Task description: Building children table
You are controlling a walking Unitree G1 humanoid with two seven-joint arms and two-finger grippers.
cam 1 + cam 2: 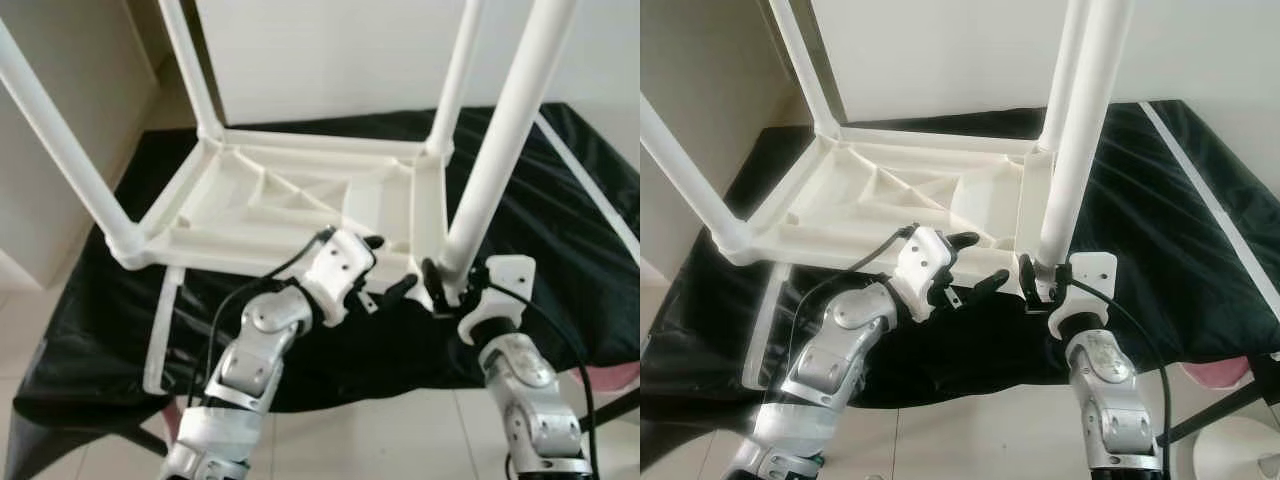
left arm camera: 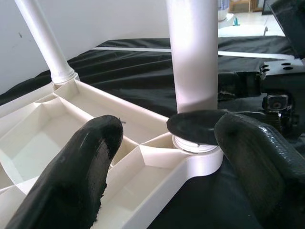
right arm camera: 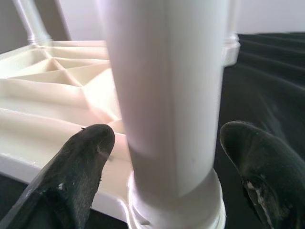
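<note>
Straddling the table leg [image 3: 167,95], right pincer [image 1: 445,285] wide, untouching; left pincer [image 1: 385,268] wide, empty, beside it.

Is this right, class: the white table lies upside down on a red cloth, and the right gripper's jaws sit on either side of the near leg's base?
One detail is wrong: the cloth is black, not red, as the left eye view shows. The white table does lie upside down on it, and the right gripper has its jaws either side of the near leg at its base.
</note>
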